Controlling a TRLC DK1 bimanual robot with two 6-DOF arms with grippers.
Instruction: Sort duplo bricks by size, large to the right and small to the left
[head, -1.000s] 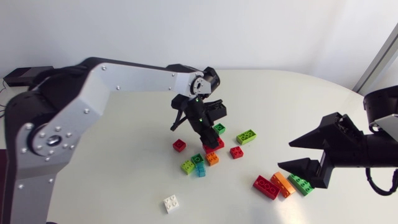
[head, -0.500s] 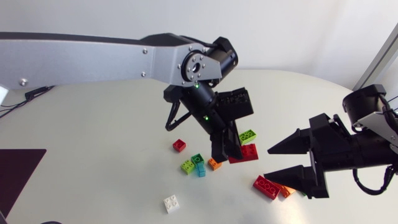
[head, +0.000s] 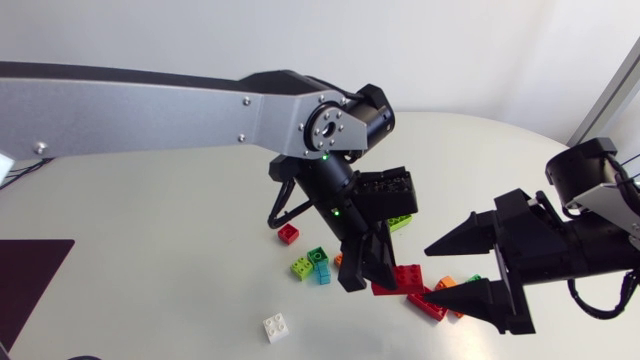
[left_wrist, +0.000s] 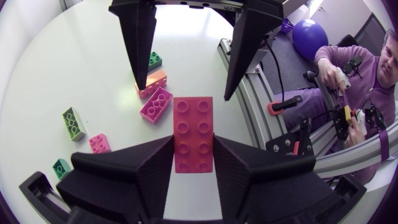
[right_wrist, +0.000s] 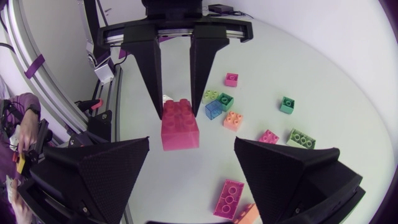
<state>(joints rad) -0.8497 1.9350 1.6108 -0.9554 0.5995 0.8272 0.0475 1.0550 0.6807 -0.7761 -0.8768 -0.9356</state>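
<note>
**Large red brick gripped by left arm, right gripper spread beside it**

The large red duplo brick (head: 400, 279) is pinched along its long sides between the two fingers of the left gripper (head: 366, 272). It is held over the right half of the table (head: 170, 260). Just to its right, the right gripper (head: 431, 273) has its fingers spread wide, with the tips pointing toward the brick but not touching it. A long red brick (head: 429, 303) and an orange brick (head: 446, 283) lie on the table close by. Nearer the table's middle sit a small red brick (head: 288, 233), a lime brick (head: 301, 267), a green brick (head: 317, 256) and a blue brick (head: 323, 274). A white brick (head: 276, 327) lies apart toward the front edge.
</note>
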